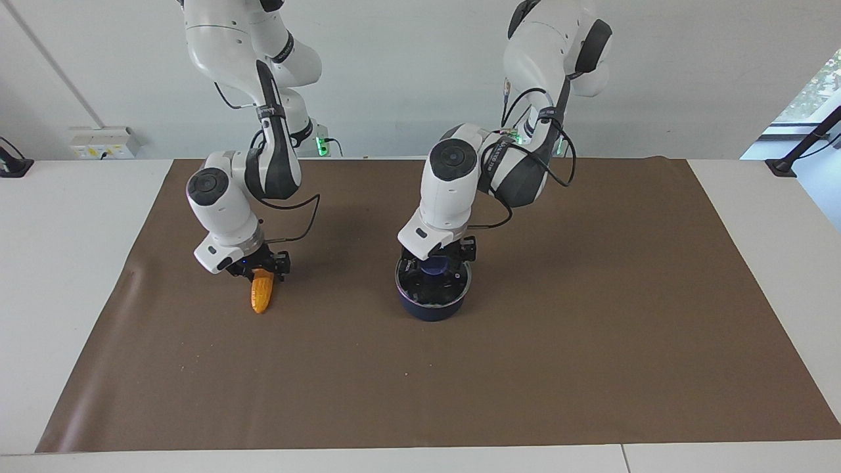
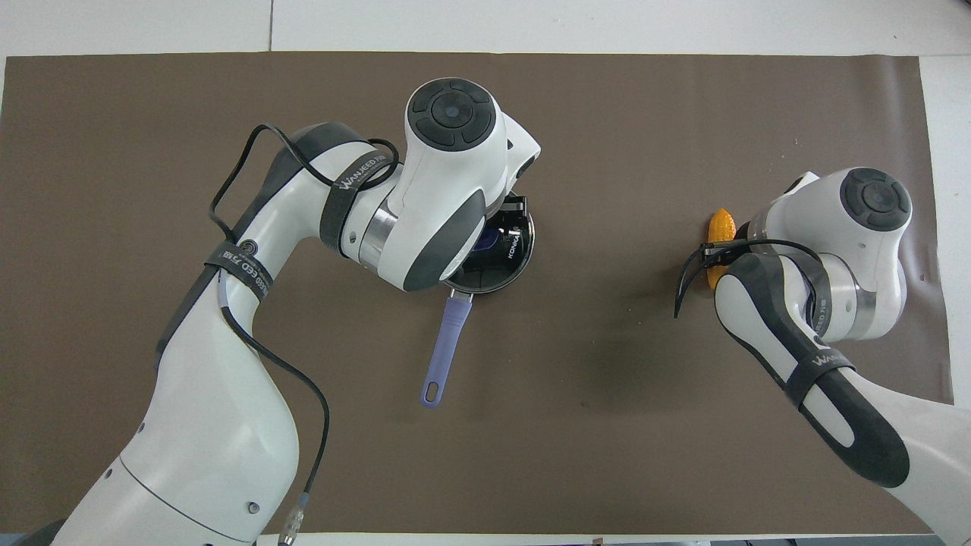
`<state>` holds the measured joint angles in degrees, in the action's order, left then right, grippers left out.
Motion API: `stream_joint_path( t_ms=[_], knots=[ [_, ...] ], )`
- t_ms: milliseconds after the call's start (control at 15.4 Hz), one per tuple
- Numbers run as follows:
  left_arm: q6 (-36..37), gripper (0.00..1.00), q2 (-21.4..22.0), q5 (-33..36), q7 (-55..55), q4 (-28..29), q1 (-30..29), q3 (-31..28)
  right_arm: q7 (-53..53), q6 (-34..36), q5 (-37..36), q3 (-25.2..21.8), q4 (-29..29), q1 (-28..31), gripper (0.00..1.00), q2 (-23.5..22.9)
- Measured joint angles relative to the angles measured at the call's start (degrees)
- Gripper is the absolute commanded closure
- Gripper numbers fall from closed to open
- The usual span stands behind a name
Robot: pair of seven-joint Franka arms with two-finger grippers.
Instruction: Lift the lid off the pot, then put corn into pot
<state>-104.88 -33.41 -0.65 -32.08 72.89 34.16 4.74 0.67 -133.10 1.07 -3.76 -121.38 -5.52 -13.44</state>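
The dark blue pot (image 1: 433, 311) stands mid-table with the glass lid (image 1: 455, 289) on it. Its long light-blue handle (image 2: 444, 345) points toward the robots. My left gripper (image 1: 435, 269) is down on the lid at its blue knob (image 1: 433, 265), and the arm covers part of the lid in the overhead view (image 2: 497, 274). The yellow-orange corn (image 1: 261, 297) lies on the mat toward the right arm's end of the table. My right gripper (image 1: 261, 270) is down at the corn's middle. In the overhead view both the corn's ends show.
A brown mat (image 1: 525, 368) covers most of the white table (image 1: 66, 295). A wall socket box (image 1: 105, 141) and a black clamp (image 1: 13, 164) sit at the table's robot-side edge. The pot's handle sticks out over the mat toward the robots.
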Motion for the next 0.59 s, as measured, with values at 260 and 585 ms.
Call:
stream_joint_path(
  t_ms=[260, 585],
  knots=[
    [0.00, 0.03, -0.01, -0.64, 0.01, 0.26, 0.57, 0.20, 0.00, 6.17, 0.00, 0.13, 4.00, -0.52, 1.00, -0.01],
    [0.03, 0.14, -0.12, -0.65, 0.00, 0.57, 1.15, 0.18, -0.80, 18.34, 0.06, 0.31, 18.03, -6.34, 1.00, 0.04]
  ],
)
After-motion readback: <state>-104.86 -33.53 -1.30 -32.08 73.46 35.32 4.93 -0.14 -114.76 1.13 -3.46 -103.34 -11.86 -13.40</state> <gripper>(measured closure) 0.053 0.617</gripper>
